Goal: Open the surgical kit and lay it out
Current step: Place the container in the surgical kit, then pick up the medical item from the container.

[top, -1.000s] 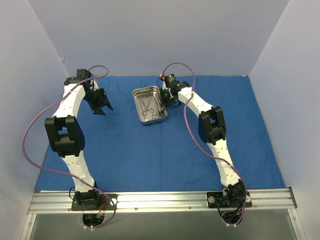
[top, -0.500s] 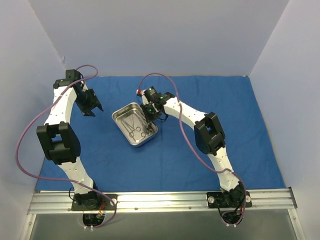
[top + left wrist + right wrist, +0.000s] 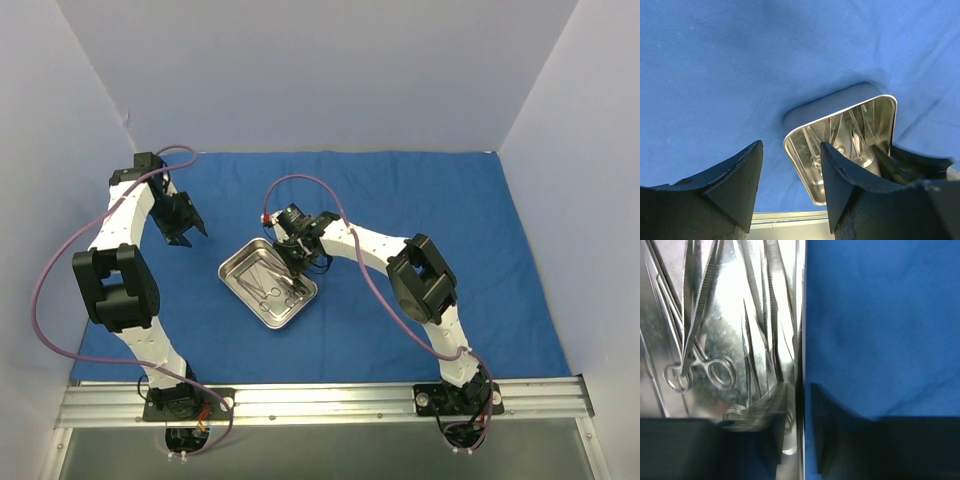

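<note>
Two claws: right claw (image 3: pixel 799 388) pinches shiny round-cornered steel tray (image 3: pixel 243 272) rim, left claw (image 3: pixel 185 230) gapes above blue cloth (image 3: pixel 450 220).

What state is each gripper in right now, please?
The left gripper is open, holding nothing.
The right gripper is closed on the rim of the steel tray, one finger inside, one outside.

One blue cloth (image 3: pixel 480 250), one steel tray (image 3: pixel 249 297), instruments (image 3: pixel 275 285): at least two.

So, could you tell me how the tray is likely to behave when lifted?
The tray looks rigid, so it should keep shape. Its polished steel seems slippery; gripped at one rim, it could pivot. The loose instruments inside would probably slide if it tilts.
</note>
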Available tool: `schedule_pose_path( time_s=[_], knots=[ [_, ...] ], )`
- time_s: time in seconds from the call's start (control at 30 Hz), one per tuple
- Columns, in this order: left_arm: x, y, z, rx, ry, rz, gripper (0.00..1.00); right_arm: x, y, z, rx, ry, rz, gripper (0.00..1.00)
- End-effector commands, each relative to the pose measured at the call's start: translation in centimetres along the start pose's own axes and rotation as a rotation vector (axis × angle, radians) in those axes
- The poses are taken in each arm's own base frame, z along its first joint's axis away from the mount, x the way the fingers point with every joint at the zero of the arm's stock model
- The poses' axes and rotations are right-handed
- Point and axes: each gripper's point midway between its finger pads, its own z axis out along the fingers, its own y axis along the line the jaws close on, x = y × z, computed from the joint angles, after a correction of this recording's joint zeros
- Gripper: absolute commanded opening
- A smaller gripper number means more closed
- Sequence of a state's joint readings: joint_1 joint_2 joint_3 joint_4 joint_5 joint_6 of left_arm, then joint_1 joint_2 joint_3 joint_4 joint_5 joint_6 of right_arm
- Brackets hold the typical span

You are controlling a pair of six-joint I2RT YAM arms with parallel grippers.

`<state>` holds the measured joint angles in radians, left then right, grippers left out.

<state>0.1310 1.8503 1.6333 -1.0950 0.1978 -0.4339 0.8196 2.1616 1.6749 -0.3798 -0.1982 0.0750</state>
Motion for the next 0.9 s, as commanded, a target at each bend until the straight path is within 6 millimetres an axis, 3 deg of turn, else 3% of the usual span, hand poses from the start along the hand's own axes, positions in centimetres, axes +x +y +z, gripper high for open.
schedule_pose_path(
  time_s=[0.0,0.07,0.2,0.33,0.4,0.53,0.57,0.63,0.87],
  knots=[
    [-1.0,-0.9,-2.0,0.051,-0.073,0.022,0.59,-3.8,-0.1,-3.5,0.036,-0.125,-0.012,0.31],
    [-1.0,-0.9,-2.0,0.051,-0.071,0.023,0.59,-4.0,-0.2,-3.7,0.04,-0.127,-0.012,0.43],
    [-1.0,-0.8,-2.0,0.049,-0.068,0.023,0.58,-5.2,-0.4,-5.2,0.067,-0.158,-0.002,0.54],
    [-0.8,-0.6,-2.3,0.049,-0.069,0.015,0.58,-6.9,1.1,-6.9,0.042,-0.202,-0.008,0.54],
    [-0.7,-0.5,-2.5,0.049,-0.074,0.007,0.59,-7.0,2.5,-6.5,0.004,-0.193,-0.02,0.52],
    [-0.3,-0.5,-2.4,0.055,-0.068,-0.009,0.58,-6.5,5.4,-3.9,-0.057,-0.137,-0.072,0.52],
    [-0.2,-0.6,-2.4,0.06,-0.066,-0.01,0.59,-7.4,6.0,-4.2,-0.06,-0.158,-0.097,0.53],
    [-0.1,-0.5,-2.3,0.056,-0.062,-0.014,0.58,-7.2,7.1,-3.7,-0.068,-0.146,-0.128,0.53],
    [-0.5,-0.5,-2.1,0.058,-0.061,-0.016,0.59,-6.4,9.0,-2.1,-0.157,-0.115,-0.109,0.5]
  ],
)
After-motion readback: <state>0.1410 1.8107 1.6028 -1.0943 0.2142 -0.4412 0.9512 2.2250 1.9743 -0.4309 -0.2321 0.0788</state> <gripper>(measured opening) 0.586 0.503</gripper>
